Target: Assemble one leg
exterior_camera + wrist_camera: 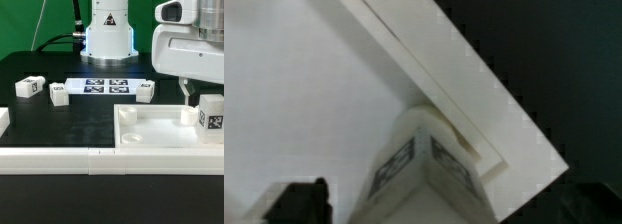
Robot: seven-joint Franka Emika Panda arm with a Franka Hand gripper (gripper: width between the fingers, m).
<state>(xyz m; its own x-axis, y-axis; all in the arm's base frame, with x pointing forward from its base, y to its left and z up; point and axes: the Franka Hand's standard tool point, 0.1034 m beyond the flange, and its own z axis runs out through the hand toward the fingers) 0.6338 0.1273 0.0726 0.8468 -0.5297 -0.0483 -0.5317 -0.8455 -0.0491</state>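
Note:
A leg (212, 118), a small white block with a marker tag on its face, stands upright at the corner of the large white tray-like piece (160, 128) on the exterior view's right. My gripper (203, 95) hangs just above and around the leg's top, open. In the wrist view the leg (423, 165) sits between the jaws against the tray's rim (455, 80). One dark finger (303, 202) stands apart from it with a visible gap. Three more legs lie loose on the black table: two on the left (28, 88) (57, 95) and one near the middle (145, 90).
The marker board (105, 86) lies flat at the back centre, in front of the robot's base (108, 35). A long white rail (90, 160) runs along the front edge. A white block (3, 120) shows at the far left.

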